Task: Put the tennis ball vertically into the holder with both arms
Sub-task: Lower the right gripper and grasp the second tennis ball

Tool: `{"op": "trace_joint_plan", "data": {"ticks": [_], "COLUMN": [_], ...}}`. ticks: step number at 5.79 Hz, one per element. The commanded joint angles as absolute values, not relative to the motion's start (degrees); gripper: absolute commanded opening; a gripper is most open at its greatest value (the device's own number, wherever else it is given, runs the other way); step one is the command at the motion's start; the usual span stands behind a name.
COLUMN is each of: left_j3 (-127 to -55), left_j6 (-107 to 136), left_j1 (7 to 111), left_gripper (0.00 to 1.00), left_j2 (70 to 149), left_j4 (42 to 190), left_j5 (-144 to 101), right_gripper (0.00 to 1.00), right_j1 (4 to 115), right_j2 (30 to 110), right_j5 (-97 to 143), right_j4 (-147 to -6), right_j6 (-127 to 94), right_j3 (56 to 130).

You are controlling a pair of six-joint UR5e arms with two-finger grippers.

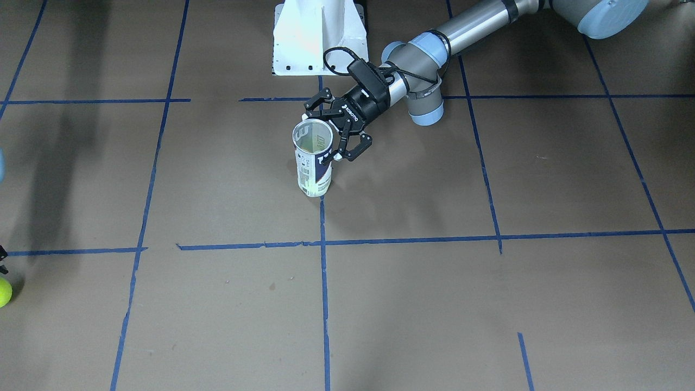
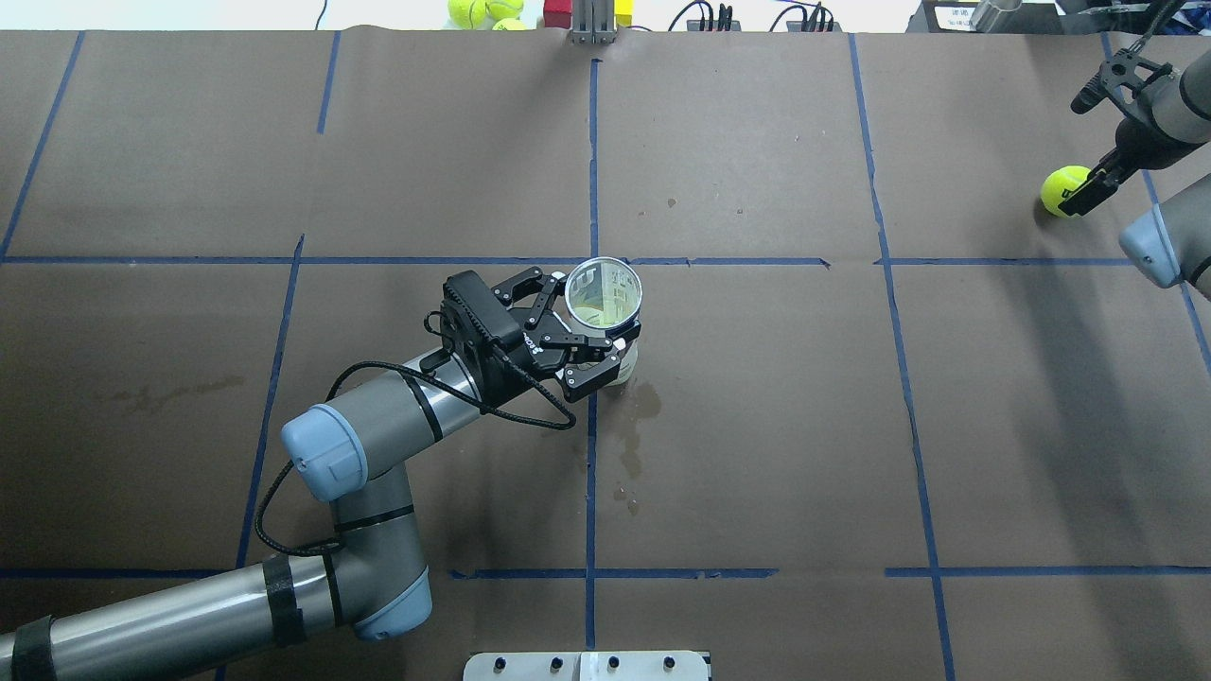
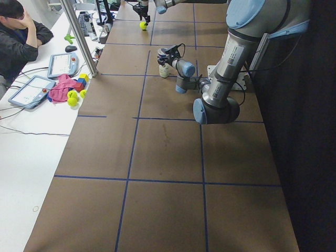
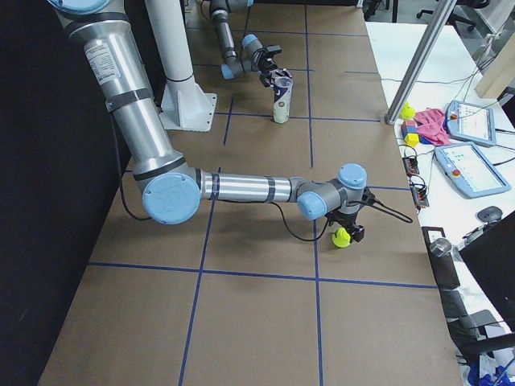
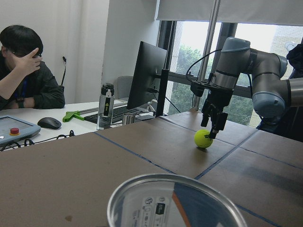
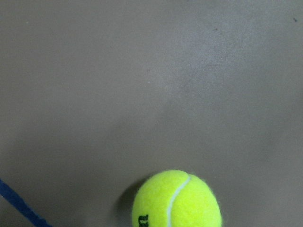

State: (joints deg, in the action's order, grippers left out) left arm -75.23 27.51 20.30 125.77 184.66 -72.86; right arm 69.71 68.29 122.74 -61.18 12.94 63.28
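Observation:
The holder (image 1: 314, 163) is a clear can with a white and navy label, standing upright and open-topped near the table's middle. It also shows in the overhead view (image 2: 604, 293). My left gripper (image 1: 337, 130) reaches in sideways, with its fingers against both sides of the can just below the rim (image 5: 170, 198). The yellow-green tennis ball (image 2: 1064, 189) lies on the table far off at my right. My right gripper (image 2: 1079, 151) hangs open just above it, one fingertip beside the ball. The right wrist view shows the ball (image 6: 177, 201) low in frame, with no fingers in sight.
The white pedestal base (image 1: 320, 38) stands behind the holder. Spare tennis balls (image 2: 482, 11) and coloured blocks lie past the far edge. An operator (image 3: 16, 37) sits at a side desk with tablets. A metal pole (image 4: 418, 56) stands at the table's far edge.

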Motion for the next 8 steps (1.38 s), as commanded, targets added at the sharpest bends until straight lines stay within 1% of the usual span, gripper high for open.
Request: {"op": "trace_joint_plan", "data": {"ticks": [1, 3, 4, 5, 6, 7, 8], "left_j3": [-75.23, -75.23, -75.23, -75.23, -75.23, -75.23, -75.23], "left_j6": [27.51, 27.51, 27.51, 27.51, 27.51, 27.51, 27.51], "left_j1": [20.3, 20.3, 20.3, 20.3, 20.3, 20.22, 20.21], "left_gripper": [0.89, 0.89, 0.89, 0.89, 0.89, 0.89, 0.89], "left_j2": [125.77, 125.77, 125.77, 125.77, 125.77, 125.86, 125.86], "left_j4": [184.66, 184.66, 184.66, 184.75, 184.75, 184.75, 184.66], "left_j5": [-72.86, -72.86, -72.86, -72.86, -72.86, -72.86, -72.86], "right_gripper": [0.99, 0.99, 0.83, 0.31, 0.13, 0.05, 0.01], "right_j1": [69.09, 67.6, 67.41, 67.41, 68.02, 68.81, 69.25], "right_j2": [68.2, 68.29, 68.47, 68.55, 67.95, 67.94, 67.94], "right_j5": [121.38, 119.72, 118.84, 118.83, 119.35, 121.44, 125.03], "right_j4": [-61.17, -61.26, -61.26, -61.09, -61.0, -61.17, -61.43], "right_j6": [12.92, 11.7, 11.69, 11.78, 10.73, 7.94, 4.08], "right_j3": [62.84, 62.75, 62.75, 63.01, 64.58, 67.82, 71.51]}}
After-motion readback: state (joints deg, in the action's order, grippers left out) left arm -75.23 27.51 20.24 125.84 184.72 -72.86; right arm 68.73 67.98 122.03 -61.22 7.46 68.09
